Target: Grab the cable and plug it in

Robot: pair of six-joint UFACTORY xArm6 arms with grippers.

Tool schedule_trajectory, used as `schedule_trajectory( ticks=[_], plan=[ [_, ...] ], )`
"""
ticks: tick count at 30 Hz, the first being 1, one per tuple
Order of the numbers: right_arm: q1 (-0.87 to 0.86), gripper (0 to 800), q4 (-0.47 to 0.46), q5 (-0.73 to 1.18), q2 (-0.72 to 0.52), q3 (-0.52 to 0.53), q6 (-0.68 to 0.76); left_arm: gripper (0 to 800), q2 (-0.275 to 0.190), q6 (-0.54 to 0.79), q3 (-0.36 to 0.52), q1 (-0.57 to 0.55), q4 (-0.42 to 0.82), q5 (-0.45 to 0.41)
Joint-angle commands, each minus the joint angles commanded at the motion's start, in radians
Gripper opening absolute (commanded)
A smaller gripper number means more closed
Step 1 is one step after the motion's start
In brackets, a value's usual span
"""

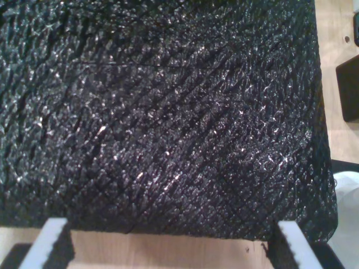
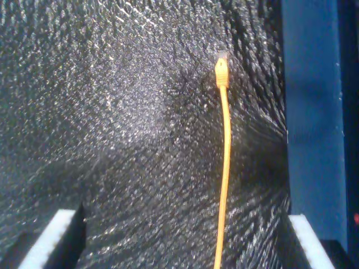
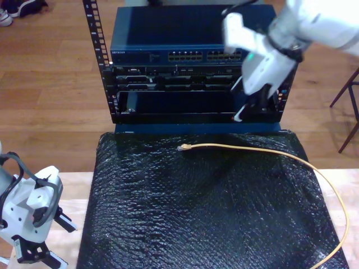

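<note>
— Where is the cable (image 3: 263, 149) seen?

— It is laid loose across the black mat (image 3: 196, 213), its plug (image 3: 184, 148) near the mat's far edge, just before the rack (image 3: 190, 61).

— How is my second gripper (image 2: 185, 246) held?

— Its jaws are spread wide above the mat, the cable running between them, untouched.

— And my first gripper (image 1: 174, 246)?

— Its jaws are spread apart, nothing held, at the mat's edge over the wooden table (image 1: 168, 249).

Wood plank floor (image 3: 50, 84), pale wooden bench (image 3: 73, 185) under a black bubbly mat (image 3: 196, 213), dark equipment rack (image 3: 190, 67) at the bench's far edge, chair legs (image 3: 348, 106) at the exterior view's right, shoes (image 3: 22, 8) top left.
</note>
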Motion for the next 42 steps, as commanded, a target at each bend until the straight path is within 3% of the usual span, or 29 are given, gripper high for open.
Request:
schedule_trajectory(
  ticks=[5,10,25,30,42],
  plan=[
    [0.081,796,-0.135,-0.048,0.052,0.008,0.103,800,0.006,-0.002,-0.002,0.000,0.000,-0.006],
    [0.141,794,-0.203,-0.094,0.098,0.008,0.180,800,0.017,-0.003,-0.003,0.002,0.000,-0.006],
    [0.215,766,-0.316,-0.183,0.245,-0.032,0.293,800,0.017,-0.003,-0.003,0.003,0.000,-0.015],
    [0.218,716,-0.324,-0.204,0.279,-0.054,0.311,800,0.017,-0.003,-0.005,0.005,0.000,-0.015],
    [0.218,695,-0.345,-0.215,0.376,-0.152,0.311,800,0.017,-0.002,-0.005,0.005,0.000,-0.014]
  ],
)
